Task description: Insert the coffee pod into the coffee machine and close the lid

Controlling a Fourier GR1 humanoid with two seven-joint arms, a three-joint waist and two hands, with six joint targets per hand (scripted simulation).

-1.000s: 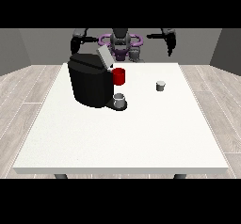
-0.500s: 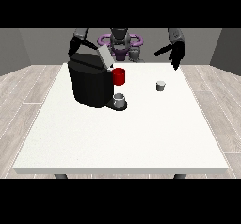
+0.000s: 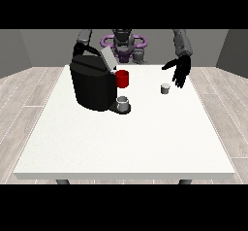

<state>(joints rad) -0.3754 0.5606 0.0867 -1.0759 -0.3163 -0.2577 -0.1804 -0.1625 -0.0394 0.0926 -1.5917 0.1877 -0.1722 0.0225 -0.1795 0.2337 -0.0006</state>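
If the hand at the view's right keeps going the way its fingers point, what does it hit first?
The black hand at the view's right points down toward the white table. The small grey coffee pod stands just beside that line, so it probably meets the table beside the pod; depth is unclear.

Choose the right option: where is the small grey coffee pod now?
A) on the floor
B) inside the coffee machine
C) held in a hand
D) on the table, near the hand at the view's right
D: the coffee pod stands on the table, beside the open hand, away from the coffee machine.
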